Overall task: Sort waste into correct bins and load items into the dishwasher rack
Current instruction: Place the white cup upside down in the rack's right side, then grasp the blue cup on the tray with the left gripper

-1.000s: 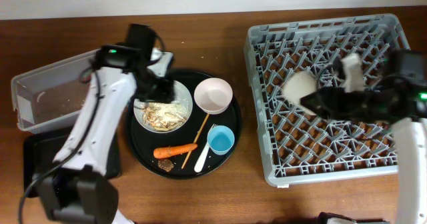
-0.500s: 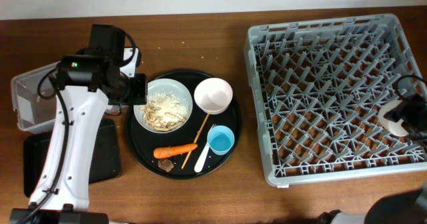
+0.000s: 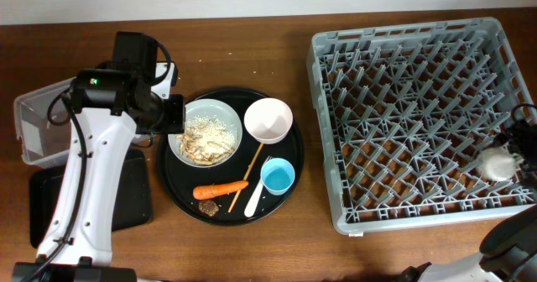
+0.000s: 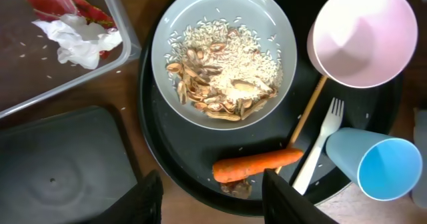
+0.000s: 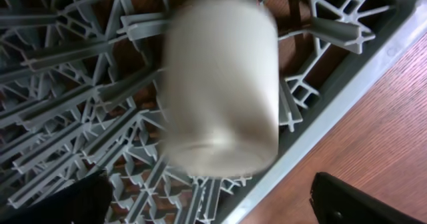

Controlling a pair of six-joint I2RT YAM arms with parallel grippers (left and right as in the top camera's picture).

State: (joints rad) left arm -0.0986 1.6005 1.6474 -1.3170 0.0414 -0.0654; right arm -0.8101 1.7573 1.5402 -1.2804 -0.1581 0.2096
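Observation:
My left gripper (image 4: 212,201) is open and empty, hovering over the left rim of the round tray beside the white plate (image 4: 223,51) of food scraps. The carrot (image 4: 257,165), brown bit (image 4: 235,186), fork (image 4: 320,144), pink bowl (image 4: 363,34) and blue cup (image 4: 377,167) lie on that tray. The clear tub (image 4: 40,84) holds the red wrapper (image 4: 57,1) and tissue (image 4: 77,41). My right gripper (image 5: 210,204) is open wide; the cream cup (image 5: 220,84), blurred, lies in the dishwasher rack (image 3: 403,106) near its right wall.
The shallow black tray (image 3: 134,198) lies in front of the tub, at the table's left. A thin wooden stick (image 3: 246,177) lies on the round black tray (image 3: 180,194). The rack fills the right half of the table; my right arm is at its right edge.
My right arm carried the cream cup from the rack's middle to its right side, and the cup now sits lower in the rack. My left arm drew back off the plate, then stayed still.

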